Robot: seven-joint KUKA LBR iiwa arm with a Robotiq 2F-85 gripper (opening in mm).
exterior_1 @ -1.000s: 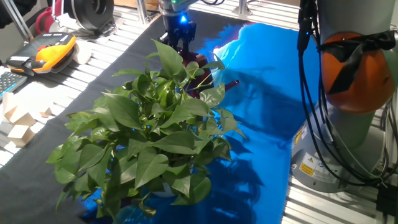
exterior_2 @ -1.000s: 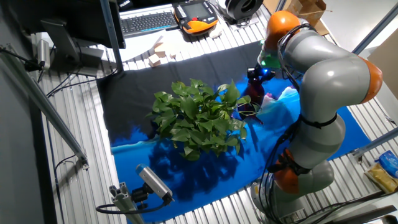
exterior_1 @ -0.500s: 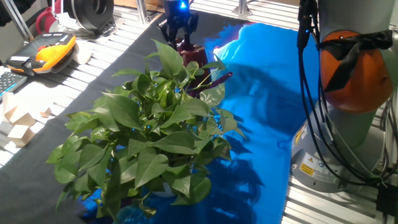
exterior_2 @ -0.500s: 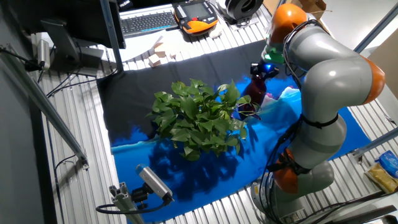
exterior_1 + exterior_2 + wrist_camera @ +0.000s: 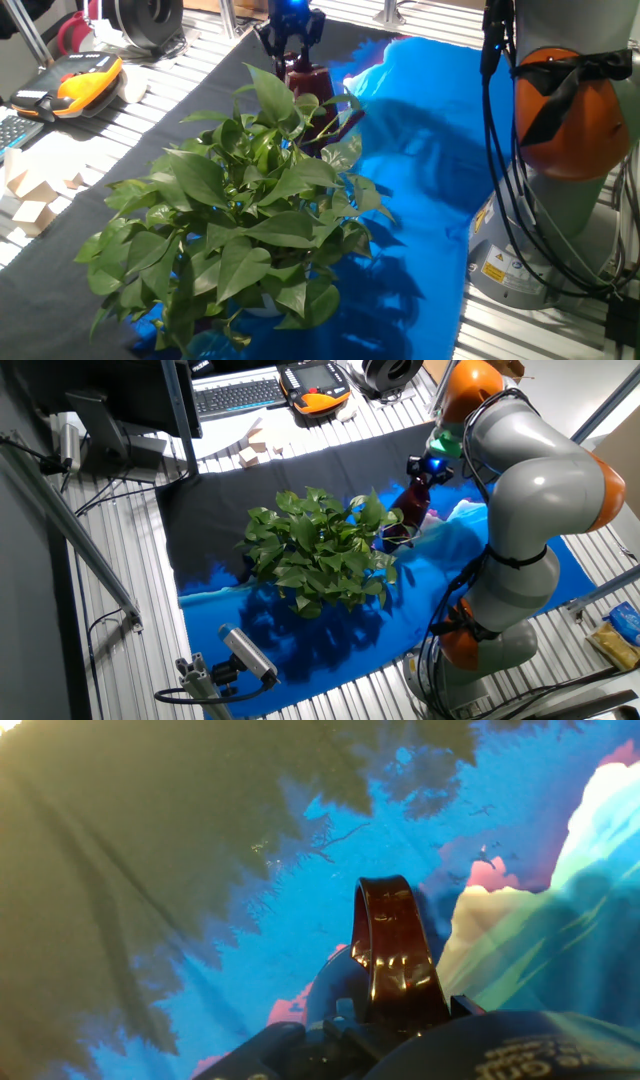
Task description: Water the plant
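Observation:
The plant (image 5: 240, 210) is a big bush of glossy green heart-shaped leaves on the cloth; it also shows in the other fixed view (image 5: 320, 550). My gripper (image 5: 290, 38) is just behind it, part open around the handle of a dark maroon watering can (image 5: 308, 85). The can hangs off the table and its long spout (image 5: 345, 118) points right, beside the plant's far leaves. The other fixed view shows the gripper (image 5: 428, 468) holding the can (image 5: 413, 508) at the plant's right edge. In the hand view the can's curved handle (image 5: 390, 955) rises from between the jaws.
A blue patterned cloth (image 5: 430, 150) and a black cloth (image 5: 150, 130) cover the table. An orange teach pendant (image 5: 85, 75) and wooden blocks (image 5: 30, 190) lie at the left. The arm's base (image 5: 570, 120) stands at the right. A keyboard (image 5: 235, 395) lies beyond the cloth.
My gripper has risen with the watering can, lifting it higher beside the plant. The plant has not moved.

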